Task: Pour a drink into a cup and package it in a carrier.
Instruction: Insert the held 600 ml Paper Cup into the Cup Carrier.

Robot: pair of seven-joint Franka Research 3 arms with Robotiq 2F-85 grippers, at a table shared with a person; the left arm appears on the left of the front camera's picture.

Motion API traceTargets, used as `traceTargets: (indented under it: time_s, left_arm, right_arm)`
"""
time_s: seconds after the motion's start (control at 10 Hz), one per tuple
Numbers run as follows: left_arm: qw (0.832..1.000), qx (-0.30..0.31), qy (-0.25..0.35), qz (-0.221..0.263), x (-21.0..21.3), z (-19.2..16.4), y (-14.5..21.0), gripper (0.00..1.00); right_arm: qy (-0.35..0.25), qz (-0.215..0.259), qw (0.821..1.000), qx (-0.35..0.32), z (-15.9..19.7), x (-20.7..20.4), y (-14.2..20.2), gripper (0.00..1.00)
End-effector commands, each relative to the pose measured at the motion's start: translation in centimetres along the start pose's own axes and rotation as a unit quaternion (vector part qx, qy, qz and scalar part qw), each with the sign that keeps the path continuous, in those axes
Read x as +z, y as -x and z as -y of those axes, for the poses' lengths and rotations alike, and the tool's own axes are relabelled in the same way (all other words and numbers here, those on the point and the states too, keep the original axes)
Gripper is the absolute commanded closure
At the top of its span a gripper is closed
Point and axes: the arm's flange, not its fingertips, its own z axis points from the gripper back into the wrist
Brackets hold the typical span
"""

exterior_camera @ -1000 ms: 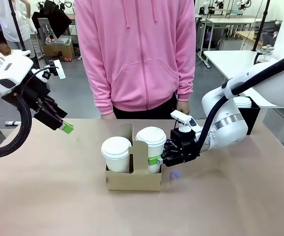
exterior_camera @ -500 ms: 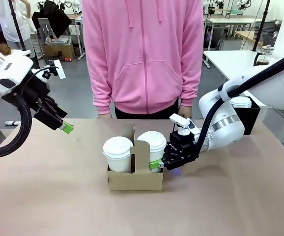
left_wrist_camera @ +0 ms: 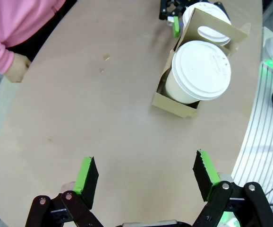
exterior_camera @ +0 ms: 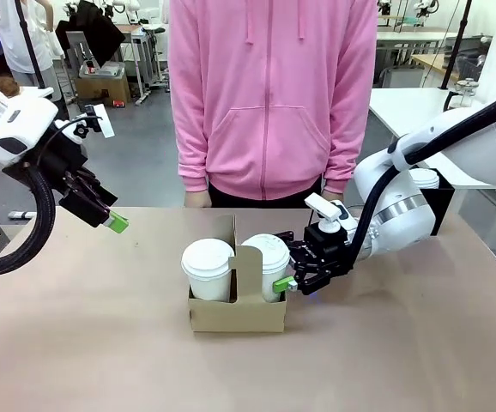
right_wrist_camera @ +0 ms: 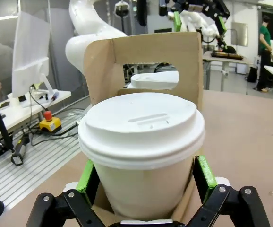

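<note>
A person in a pink hoodie (exterior_camera: pixel 271 94) stands behind the brown table (exterior_camera: pixel 102 343).

matt brown cardboard carrier (exterior_camera: pixel 236 313); smooth white plastic lids (right_wrist_camera: pixel 141 126); matt tabletop (exterior_camera: pixel 102 343).

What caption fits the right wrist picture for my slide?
Green-padded fingers flank a lidded white paper cup seated in the brown cardboard carrier.

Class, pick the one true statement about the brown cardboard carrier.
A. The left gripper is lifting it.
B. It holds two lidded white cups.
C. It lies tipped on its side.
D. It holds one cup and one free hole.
B: the carrier stands upright with a lidded cup on each side of its handle panel, the second cup between the right gripper's fingers.
</note>
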Motion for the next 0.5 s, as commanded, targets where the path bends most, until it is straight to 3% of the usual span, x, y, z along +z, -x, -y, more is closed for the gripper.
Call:
traceTargets:
  time_s: [0.0, 0.2, 0.4]
  left_arm:
    - [1.0, 0.001, 0.006, 0.008, 0.1, 0.1, -0.1, 0.0]
    - [1.0, 0.001, 0.006, 0.008, 0.1, 0.1, -0.1, 0.0]
    - [1.0, 0.001, 0.006, 0.008, 0.1, 0.1, -0.1, 0.0]
  right_arm:
    - [0.02, -0.014, 0.999, 0.025, -1.6, 2.1, -0.6, 0.0]
    - [0.045, -0.02, 0.998, 0.029, -2.3, 4.7, -1.3, 0.0]
    - [0.118, -0.039, 0.992, 0.01, -4.3, 9.4, -3.6, 0.0]
